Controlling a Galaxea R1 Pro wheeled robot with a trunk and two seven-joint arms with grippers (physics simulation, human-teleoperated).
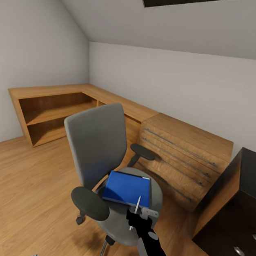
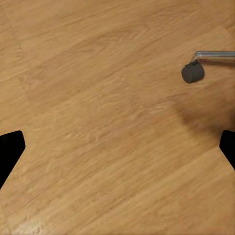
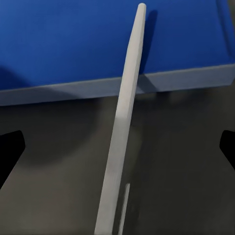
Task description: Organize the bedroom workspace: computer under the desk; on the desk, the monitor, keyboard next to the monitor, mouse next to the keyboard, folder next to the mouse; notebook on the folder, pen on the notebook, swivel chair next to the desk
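Note:
The grey swivel chair point(image 1: 97, 139) stands on the wood floor with its back to the wall. On its seat lies the blue folder point(image 1: 128, 189) point(image 3: 73, 39). The slim silvery pen point(image 1: 136, 210) point(image 3: 122, 122) runs from over the folder's front edge down toward the seat's front. It lies in the gap of my right gripper point(image 1: 143, 214) point(image 3: 117, 147), whose fingers stand wide apart at both sides, open. I cannot tell whether the pen touches a finger. My left gripper point(image 2: 117, 147) hangs open over bare floor. The black desk's drawer unit point(image 1: 238, 211) is at the right.
A light wooden dresser point(image 1: 182, 153) stands behind the chair, and a low wooden shelf unit point(image 1: 52, 112) runs along the corner walls. One chair castor point(image 2: 192, 72) on a chrome leg rests on the floor near my left gripper. Open plank floor lies to the left.

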